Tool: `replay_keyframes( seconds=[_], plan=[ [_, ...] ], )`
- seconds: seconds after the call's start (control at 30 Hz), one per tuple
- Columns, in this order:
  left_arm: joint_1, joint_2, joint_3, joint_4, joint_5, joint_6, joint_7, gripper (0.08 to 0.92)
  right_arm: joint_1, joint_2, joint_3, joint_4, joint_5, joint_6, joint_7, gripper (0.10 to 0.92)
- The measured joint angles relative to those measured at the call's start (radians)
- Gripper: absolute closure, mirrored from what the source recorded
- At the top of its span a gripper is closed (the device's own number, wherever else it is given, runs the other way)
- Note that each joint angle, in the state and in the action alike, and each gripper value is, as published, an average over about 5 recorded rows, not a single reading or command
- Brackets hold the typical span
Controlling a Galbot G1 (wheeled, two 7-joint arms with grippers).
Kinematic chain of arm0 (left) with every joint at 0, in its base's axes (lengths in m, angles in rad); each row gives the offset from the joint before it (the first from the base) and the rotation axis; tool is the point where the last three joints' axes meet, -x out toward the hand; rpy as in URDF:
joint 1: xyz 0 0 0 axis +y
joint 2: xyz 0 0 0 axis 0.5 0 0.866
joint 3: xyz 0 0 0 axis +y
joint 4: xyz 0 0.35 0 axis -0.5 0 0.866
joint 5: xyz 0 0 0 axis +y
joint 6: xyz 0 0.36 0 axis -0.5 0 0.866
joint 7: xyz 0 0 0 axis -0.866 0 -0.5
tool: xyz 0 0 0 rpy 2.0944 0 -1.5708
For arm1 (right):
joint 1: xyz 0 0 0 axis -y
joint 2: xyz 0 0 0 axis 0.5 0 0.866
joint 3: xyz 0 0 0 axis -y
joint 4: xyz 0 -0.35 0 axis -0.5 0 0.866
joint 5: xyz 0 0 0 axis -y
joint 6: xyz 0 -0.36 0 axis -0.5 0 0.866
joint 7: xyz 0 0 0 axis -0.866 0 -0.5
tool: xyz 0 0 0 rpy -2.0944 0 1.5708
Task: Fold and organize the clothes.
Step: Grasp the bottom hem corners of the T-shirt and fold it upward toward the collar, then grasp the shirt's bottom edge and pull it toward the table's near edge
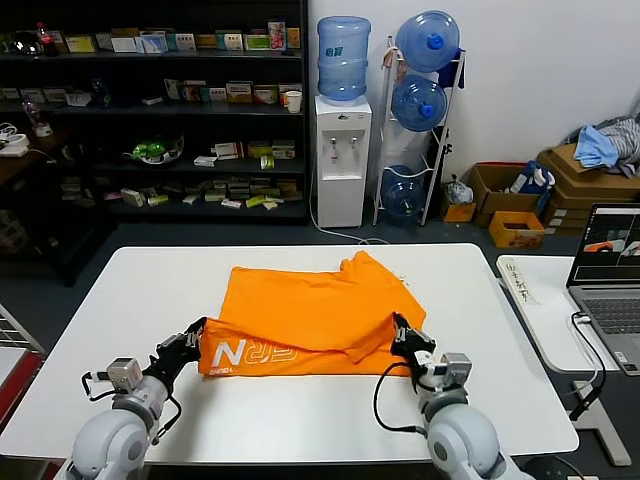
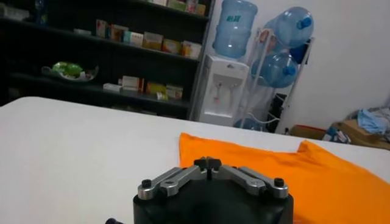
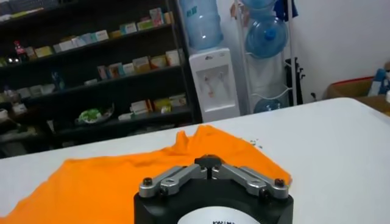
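Observation:
The orange T-shirt (image 1: 310, 300) lies partly folded on the white table (image 1: 300, 415). Its near strip is turned over and shows white lettering (image 1: 245, 355). My left gripper (image 1: 192, 335) rests low at the shirt's near left corner, with its jaws shut. In the left wrist view its fingertips (image 2: 207, 162) meet with no fabric seen between them, and the shirt (image 2: 292, 167) lies just beyond. My right gripper (image 1: 403, 335) sits at the shirt's near right edge, jaws shut. It holds the shirt's turned-over edge.
A laptop (image 1: 612, 270) stands on a side table to the right. Behind the table are a dark shelf unit (image 1: 150, 110), a water dispenser (image 1: 342, 160) and cardboard boxes with a blue-grey cloth pile (image 1: 600, 148).

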Motion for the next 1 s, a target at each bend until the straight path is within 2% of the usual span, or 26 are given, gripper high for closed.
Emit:
replay_keyframes(
  seconds=[0.4,0.67,0.83,1.0],
  plan=[
    [-0.028,-0.008,0.004,0.030,0.015,0.002,0.007,0.531,-0.005,-0.018,0.025,0.005,-0.030,0.000,-0.038,0.472],
    [0.068,-0.020,-0.030,-0.013,0.058,0.004,0.021,0.297,-0.144,-0.036,0.095,0.049,-0.106,0.036,-0.098,0.241],
    [0.150,-0.045,-0.039,-0.023,0.095,-0.008,0.041,0.190,-0.232,-0.035,0.142,0.051,-0.116,0.043,-0.135,0.204],
    [0.190,-0.062,-0.047,-0.017,0.127,-0.027,0.060,0.178,-0.278,-0.032,0.168,0.035,-0.112,0.043,-0.164,0.203]
  ],
)
